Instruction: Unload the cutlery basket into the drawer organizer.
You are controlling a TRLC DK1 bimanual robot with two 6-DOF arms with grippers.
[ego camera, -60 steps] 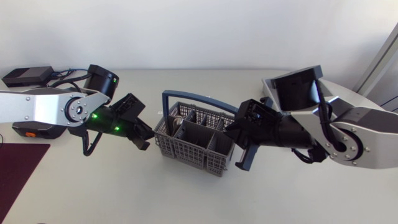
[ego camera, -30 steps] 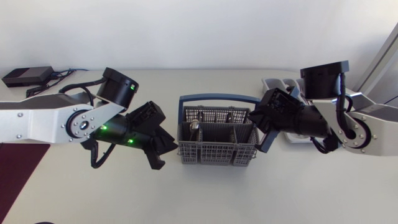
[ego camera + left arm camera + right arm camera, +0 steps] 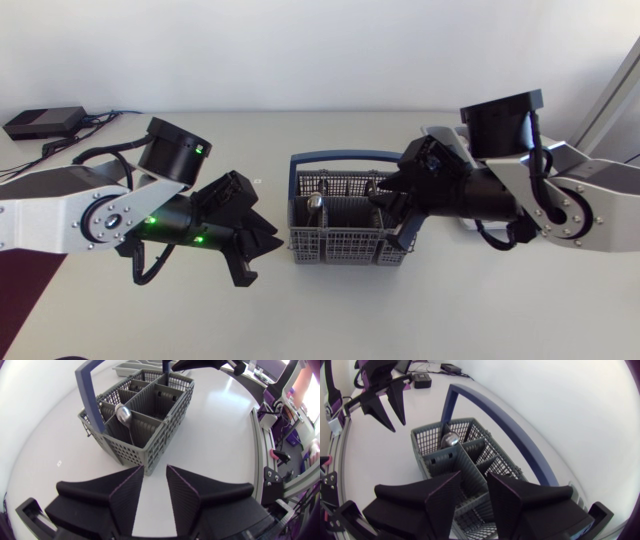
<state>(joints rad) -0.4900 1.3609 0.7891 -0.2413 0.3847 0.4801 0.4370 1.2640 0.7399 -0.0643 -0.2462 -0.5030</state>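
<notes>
Roughly at the middle of the white table (image 3: 330, 320) stands the grey basket (image 3: 345, 243), upright, its long axis running from one arm toward the other. Its blue handle (image 3: 350, 157) arches along the far long side. The left arm (image 3: 70, 210) comes in low on the basket's left. The left gripper (image 3: 155, 472) hangs just off that short end, aimed at the near corner and not touching it, with its jaws parted by a narrow gap and nothing between them. The right arm (image 3: 560, 195) reaches over the basket's right end. The right gripper (image 3: 474, 480) points down above the compartments there, its jaws also narrowly parted, and a divider wall shows through the gap below them. Beyond the basket's right end, a pale organizer (image 3: 437, 131) is mostly hidden behind the right arm. One spoon (image 3: 315, 204) stands in a compartment at the basket's left end, bowl up and handle down.
</notes>
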